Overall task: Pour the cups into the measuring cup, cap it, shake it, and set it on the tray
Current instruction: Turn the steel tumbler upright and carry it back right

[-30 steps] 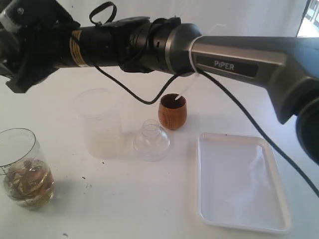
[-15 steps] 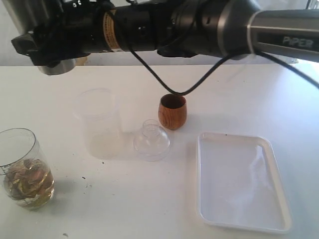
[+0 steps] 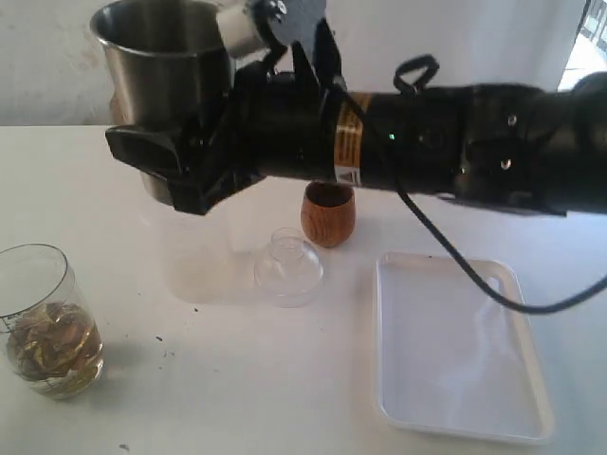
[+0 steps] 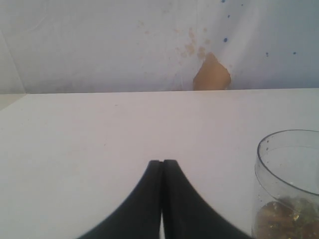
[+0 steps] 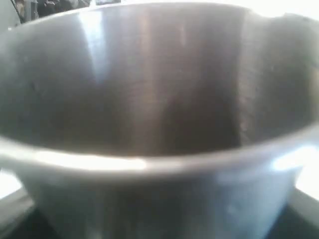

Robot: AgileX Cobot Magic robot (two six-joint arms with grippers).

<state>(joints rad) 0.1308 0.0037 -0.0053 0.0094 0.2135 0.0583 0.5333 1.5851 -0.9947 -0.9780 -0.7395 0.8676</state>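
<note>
**While your right gripper (image 3: 156,175) clamps the tapered stainless-steel tumbler (image 3: 161,47) up high, the clear plastic measuring cup (image 3: 43,322) sits far left**

That cup holds brown bits in amber liquid, well apart from those fingers (image 3: 133,147). Your left gripper (image 4: 162,164) has its fingers (image 4: 149,199) pressed together near it. White table (image 3: 285,398), pale wall (image 4: 99,40) behind.

- steel tumbler (image 5: 149,99): blurring, overflowing the right wrist view.
- frosted cup (image 3: 194,265): top hiding behind the right arm (image 3: 446,152).
- measuring cup (image 4: 289,189): running off the left wrist view.

Left claw (image 4: 162,163) closed, right claw (image 3: 156,166) full
</note>
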